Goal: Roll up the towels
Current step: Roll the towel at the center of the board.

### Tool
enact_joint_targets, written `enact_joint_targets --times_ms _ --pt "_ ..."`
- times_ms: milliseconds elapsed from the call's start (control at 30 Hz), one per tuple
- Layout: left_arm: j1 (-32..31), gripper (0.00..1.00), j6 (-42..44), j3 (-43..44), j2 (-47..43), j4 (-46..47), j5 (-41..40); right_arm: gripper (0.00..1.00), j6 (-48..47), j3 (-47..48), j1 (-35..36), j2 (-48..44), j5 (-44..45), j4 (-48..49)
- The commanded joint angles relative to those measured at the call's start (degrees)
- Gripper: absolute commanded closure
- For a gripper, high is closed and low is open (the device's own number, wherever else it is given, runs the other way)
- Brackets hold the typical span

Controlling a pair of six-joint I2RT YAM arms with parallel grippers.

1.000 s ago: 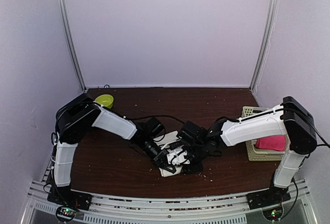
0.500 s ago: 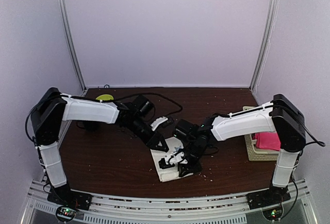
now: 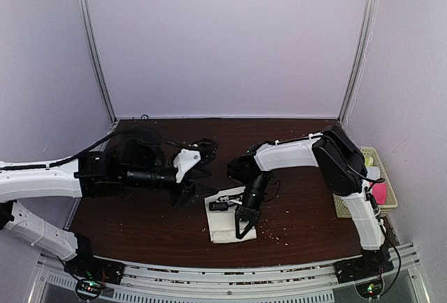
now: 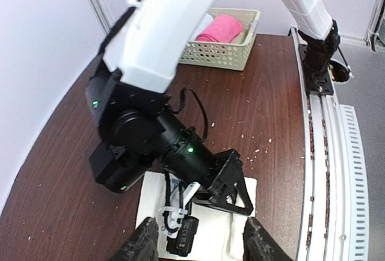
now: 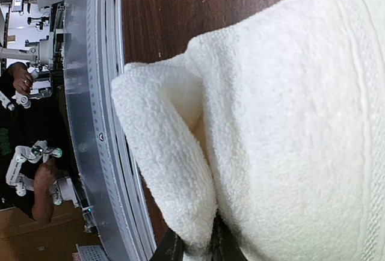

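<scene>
Pinching an edge of the cream towel [image 5: 289, 122] with my right gripper [image 5: 192, 246], I should curl it over tightly; my left gripper [image 4: 198, 243] hangs spread, empty.

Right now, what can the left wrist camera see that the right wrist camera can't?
Only the left wrist view shows the basket with the pink towel in it, and the right arm reaching down to the table. Only the right wrist view shows, up close, a fold of the cream towel pinched between the right fingers. Both show that towel, the dark table and the metal rail at its edge.
</scene>
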Motion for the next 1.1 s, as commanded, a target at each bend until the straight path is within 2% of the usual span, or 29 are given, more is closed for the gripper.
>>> enact_joint_targets --times_ms 0,100,233,433,567,667,900,967,1067 --pt "-4.24 0.51 7.89 2.8 7.47 -3.7 -3.82 0.85 2.58 0.38 0.1 5.91 7.04 -1.13" --pt "-8.22 0.54 9.04 5.49 15.5 -8.07 -7.12 0.84 2.77 1.58 -0.05 7.18 7.2 -1.69" --pt "-10.19 0.54 9.29 7.83 24.75 -9.4 -10.79 0.85 4.49 1.6 -0.27 7.52 7.17 -0.61" --pt "-10.46 0.52 9.22 8.31 31.49 -8.97 -10.17 0.84 3.85 1.17 -0.27 7.24 6.9 -0.98" --pt "-10.5 0.54 8.29 7.56 34.38 -7.28 -10.95 0.84 4.25 0.99 -0.32 7.09 7.25 -0.23" --pt "-10.5 0.58 8.06 7.03 35.26 -5.81 -9.83 0.84 4.07 0.89 -0.32 6.98 6.95 -0.5" --pt "-10.58 0.76 7.77 7.05 34.77 -6.64 -8.18 0.83 4.01 1.06 -0.33 3.42 7.06 -0.45" --pt "-10.58 0.73 6.61 7.74 35.12 -7.75 -9.15 0.83 4.61 1.15 -0.24 2.14 7.74 -0.02" --pt "-10.58 0.63 5.32 8.04 34.94 -8.04 -10.28 0.83 4.95 1.24 -0.32 1.74 8.02 -0.02"
